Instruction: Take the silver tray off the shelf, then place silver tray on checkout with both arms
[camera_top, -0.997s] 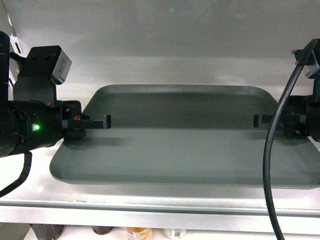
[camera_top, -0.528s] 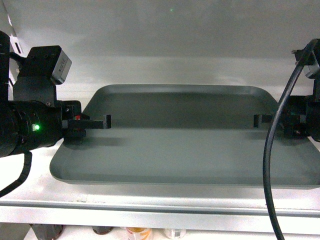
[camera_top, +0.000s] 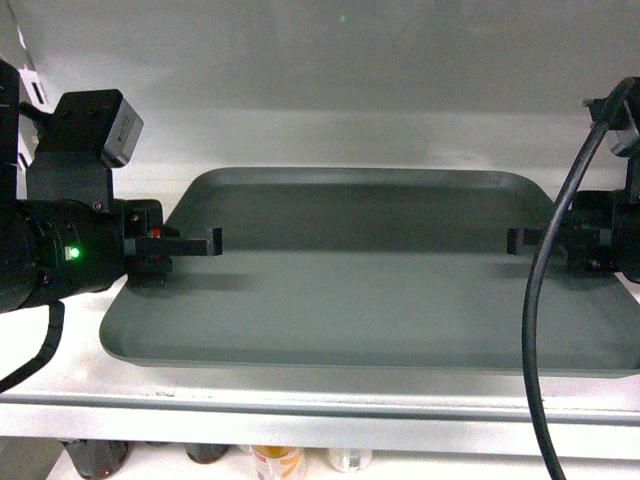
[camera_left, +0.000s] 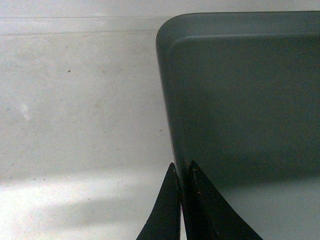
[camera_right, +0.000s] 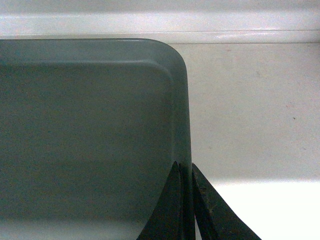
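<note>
The silver tray (camera_top: 370, 290) is held just above the white shelf (camera_top: 300, 415), its long side facing me. My left gripper (camera_top: 205, 243) is shut on the tray's left rim, one finger over the rim and one outside it. On the opposite rim my right gripper (camera_top: 515, 240) is shut the same way. In the left wrist view the gripper (camera_left: 182, 172) pinches the rim of the tray (camera_left: 245, 90) just short of its far corner. The right wrist view shows the gripper (camera_right: 185, 170) clamping the tray (camera_right: 85, 125) likewise. The checkout is out of view.
A pale back panel (camera_top: 330, 80) closes the shelf close behind the tray. A black cable (camera_top: 545, 330) hangs in front of the tray's right end. Tops of bottles (camera_top: 275, 462) show under the shelf lip. A slotted upright (camera_top: 30, 90) stands at far left.
The shelf's front lip sits slightly higher in the head view, so more of the bottles below shows. Both grippers and the tray keep the same pose.
</note>
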